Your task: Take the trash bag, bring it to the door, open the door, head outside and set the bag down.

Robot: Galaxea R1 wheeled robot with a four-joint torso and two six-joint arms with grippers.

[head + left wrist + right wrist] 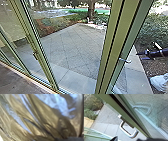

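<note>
Beside the green-framed glass door [115, 47], the right gripper [142, 55] reaches in from the right side of the head view, near the metal handle [125, 60] and apart from it; whether it is open or closed, I cannot tell. Seen from the right wrist, that handle is a thick, rounded loop of silvery metal on the green frame, with a small white block [119, 116] close to one end of it. The trash bag [50, 117] is right up against the left wrist camera, its thin plastic brownish and see-through, creased into long folds with bluish-white glints. How the left gripper stands, and whether it has the bag pinched, I cannot tell. More glass panels in green frames [41, 50] stand on the left of the head view, above a strip of dark indoor floor [17, 81]. Outside lie grey paving slabs [72, 50], laid on the diagonal, with bushes [153, 27], brown mulch and a tree trunk [91, 10] past them. Low at the right edge sits a pale, rumpled shape [160, 83] that I cannot make out.
</note>
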